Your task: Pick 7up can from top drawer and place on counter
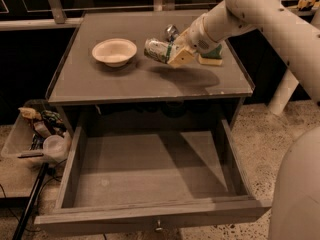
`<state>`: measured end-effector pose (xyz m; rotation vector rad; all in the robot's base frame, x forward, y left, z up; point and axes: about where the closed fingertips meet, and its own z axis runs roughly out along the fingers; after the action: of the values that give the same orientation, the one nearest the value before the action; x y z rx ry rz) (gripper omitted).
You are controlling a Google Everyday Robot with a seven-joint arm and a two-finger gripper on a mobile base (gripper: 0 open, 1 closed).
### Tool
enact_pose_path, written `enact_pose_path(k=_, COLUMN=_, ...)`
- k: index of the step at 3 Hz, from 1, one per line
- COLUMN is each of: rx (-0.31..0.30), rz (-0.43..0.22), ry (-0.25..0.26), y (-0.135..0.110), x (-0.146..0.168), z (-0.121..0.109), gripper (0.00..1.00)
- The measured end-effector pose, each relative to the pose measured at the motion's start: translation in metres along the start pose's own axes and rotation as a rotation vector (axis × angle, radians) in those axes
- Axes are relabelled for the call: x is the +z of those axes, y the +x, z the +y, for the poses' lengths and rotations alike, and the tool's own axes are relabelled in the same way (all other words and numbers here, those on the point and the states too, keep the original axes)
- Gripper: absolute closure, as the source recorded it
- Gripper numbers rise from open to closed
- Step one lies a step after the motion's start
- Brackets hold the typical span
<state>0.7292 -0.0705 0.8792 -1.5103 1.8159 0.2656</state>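
My gripper (pixel 170 53) is shut on the 7up can (pixel 157 50), a white-silver can with green markings, and holds it on its side a little above the middle of the counter (pixel 125 79). The white arm reaches in from the upper right. The top drawer (pixel 150 174) is pulled wide open below the counter and holds nothing that I can see. Its small metal knob (pixel 158 227) shows on the front panel.
A white bowl (pixel 114 51) sits on the counter's left part. A silver-blue can (pixel 171 32) stands behind the gripper. A yellow-green sponge (pixel 212 59) lies at the counter's right. A clear bin of clutter (pixel 37 134) sits on the floor at the left.
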Motion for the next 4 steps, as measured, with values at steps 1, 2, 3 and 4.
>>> enact_pose_path(k=1, rx=-0.006, rz=0.007, ry=-0.016, y=0.001, x=0.004, z=0.003, gripper=1.00)
enact_pose_path(k=2, rx=-0.007, rz=0.013, ry=-0.026, y=0.002, x=0.008, z=0.006, gripper=1.00)
enact_pose_path(k=3, rx=-0.005, rz=0.031, ry=-0.046, y=0.006, x=0.017, z=0.011, gripper=1.00)
enact_pose_path(k=4, rx=-0.001, rz=0.049, ry=-0.058, y=0.009, x=0.024, z=0.014, gripper=1.00)
